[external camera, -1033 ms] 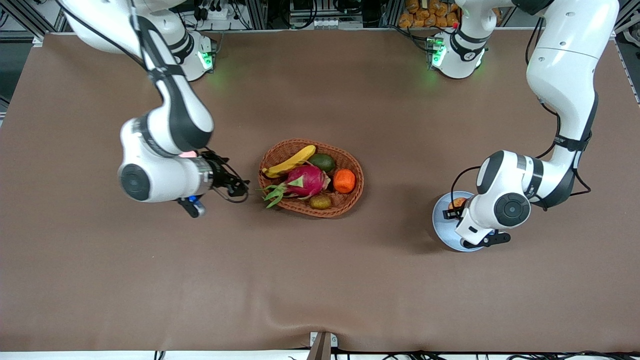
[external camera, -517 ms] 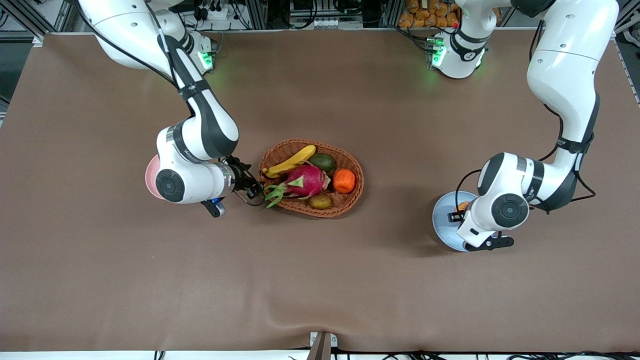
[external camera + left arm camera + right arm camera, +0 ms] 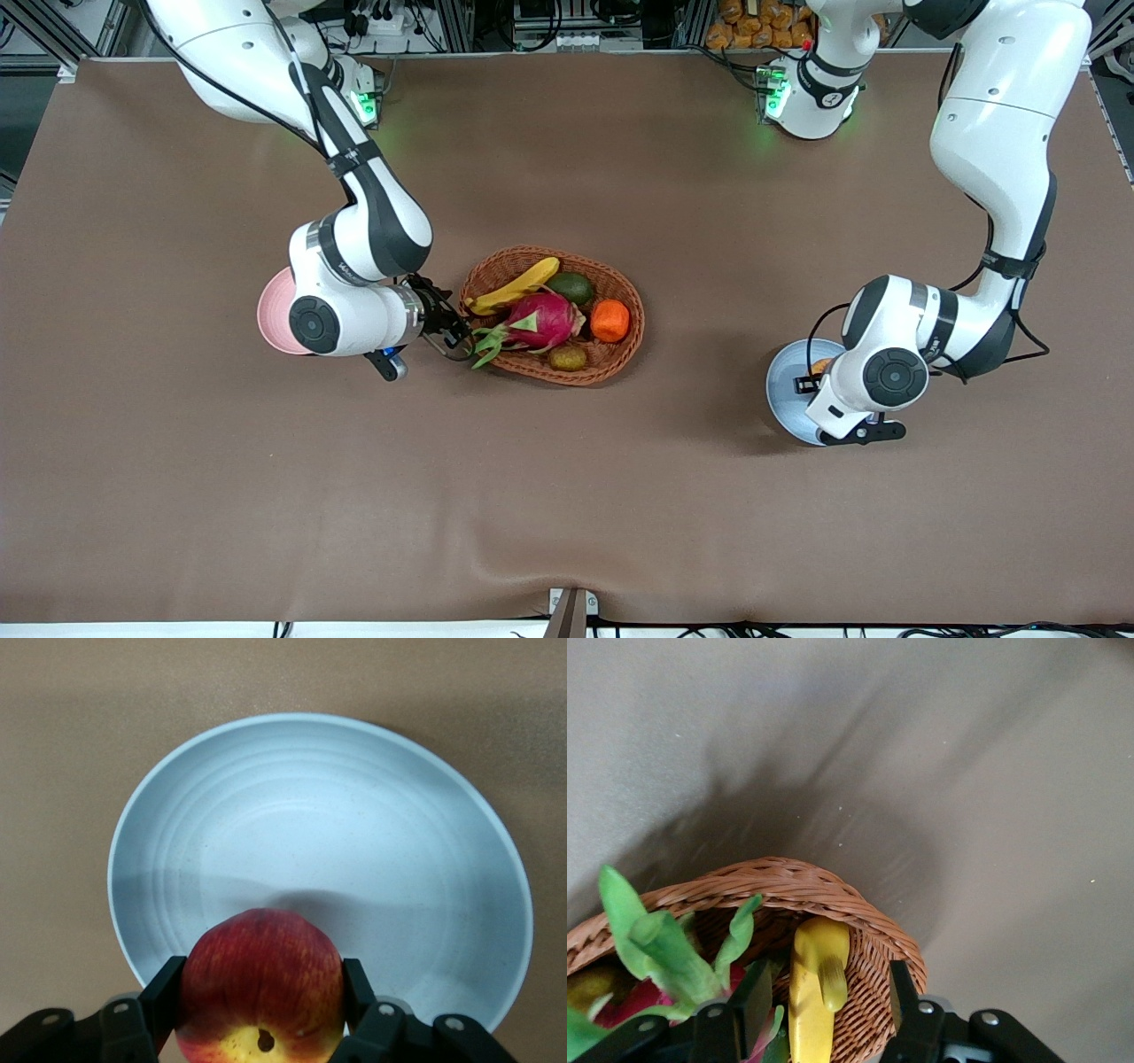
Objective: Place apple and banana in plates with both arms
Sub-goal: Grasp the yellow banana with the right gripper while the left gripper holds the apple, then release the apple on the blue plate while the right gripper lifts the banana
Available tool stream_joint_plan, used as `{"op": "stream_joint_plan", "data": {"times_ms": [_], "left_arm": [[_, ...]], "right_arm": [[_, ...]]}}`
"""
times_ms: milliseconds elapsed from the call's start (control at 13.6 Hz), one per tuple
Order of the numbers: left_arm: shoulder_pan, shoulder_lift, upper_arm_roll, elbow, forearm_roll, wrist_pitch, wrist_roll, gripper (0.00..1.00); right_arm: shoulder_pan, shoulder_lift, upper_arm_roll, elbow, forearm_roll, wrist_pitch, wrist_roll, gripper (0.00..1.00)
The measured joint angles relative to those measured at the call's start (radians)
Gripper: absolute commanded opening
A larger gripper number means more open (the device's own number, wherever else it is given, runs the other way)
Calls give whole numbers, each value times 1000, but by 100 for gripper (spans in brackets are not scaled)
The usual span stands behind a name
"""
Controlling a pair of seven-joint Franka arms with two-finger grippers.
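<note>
So the left gripper (image 3: 261,1028) had its jaws clamped on the apple (image 3: 260,985), one dark finger on each flank of it, holding it up over the light blue plate (image 3: 372,842). That apple was round and glossy, deep red with streaks, going yellow around the little dimple that faced the wrist camera. Under it the plate looked matte and shallow, with faint concentric rings in its bowl, sitting on the brown counter (image 3: 709,514) toward the left arm's end.

Over at the right gripper (image 3: 824,1014), the jaws stood partly open, straddling the stem end of the banana (image 3: 813,983), one finger on each side. I couldn't tell if they were actually touching it. That banana was smooth, yellow and curved, lying in the brown oval wicker basket (image 3: 620,359) with its long axis running from the stem tip at the jaws up across the basket, away from the gripper. Its stem end leaned on the woven rim. Right beside the jaws were the green leafy scales of a pink dragon fruit (image 3: 542,321). The pale pink plate (image 3: 273,310) peeked out from under the right arm's wrist.
</note>
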Motion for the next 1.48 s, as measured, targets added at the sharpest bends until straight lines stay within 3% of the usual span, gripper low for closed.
{"op": "stream_joint_plan", "data": {"times_ms": [295, 369, 664, 1476], "left_arm": [[0, 5, 0, 3, 0, 0, 6, 0], [0, 8, 0, 5, 0, 0, 6, 9], [0, 23, 0, 20, 0, 7, 7, 100], [0, 18, 0, 108, 2, 9, 7, 100]], "right_arm": [[15, 0, 0, -11, 2, 6, 9, 51], [18, 0, 0, -20, 2, 12, 9, 47], [25, 0, 0, -39, 8, 30, 10, 43], [37, 0, -2, -41, 22, 60, 15, 6]]}}
